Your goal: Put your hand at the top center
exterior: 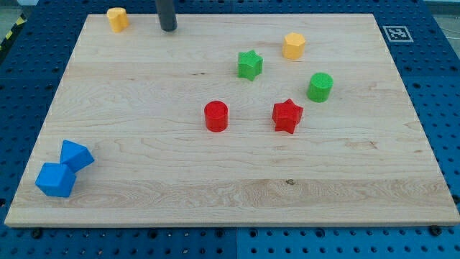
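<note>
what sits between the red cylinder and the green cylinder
The red star lies between the red cylinder and the green cylinder, touching neither, as the camera view shows. My tip is far off at the view's top.

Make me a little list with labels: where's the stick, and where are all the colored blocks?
my tip: near the board's top edge, left of center, touching no block
nearest block: yellow block, to the tip's left in the top left corner
other yellow block: upper right of center
green star: left of that yellow block
green cylinder: right of middle
red cylinder: middle
red star: right of the red cylinder
two blue blocks: bottom left corner, touching
board: wooden
</note>
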Robot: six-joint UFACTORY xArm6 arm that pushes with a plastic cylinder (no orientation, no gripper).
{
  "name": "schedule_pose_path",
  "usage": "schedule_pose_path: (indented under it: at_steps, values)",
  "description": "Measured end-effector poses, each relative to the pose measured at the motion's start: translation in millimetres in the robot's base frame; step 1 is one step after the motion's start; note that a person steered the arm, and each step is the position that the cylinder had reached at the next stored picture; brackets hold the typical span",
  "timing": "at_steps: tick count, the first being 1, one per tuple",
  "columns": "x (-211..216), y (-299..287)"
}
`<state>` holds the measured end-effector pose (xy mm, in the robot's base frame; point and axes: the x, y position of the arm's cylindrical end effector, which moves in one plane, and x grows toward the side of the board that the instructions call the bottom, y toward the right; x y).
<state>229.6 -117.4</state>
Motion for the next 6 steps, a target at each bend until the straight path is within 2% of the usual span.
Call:
schedule_pose_path:
  at_steps: [6]
  values:
    - [-3,114]
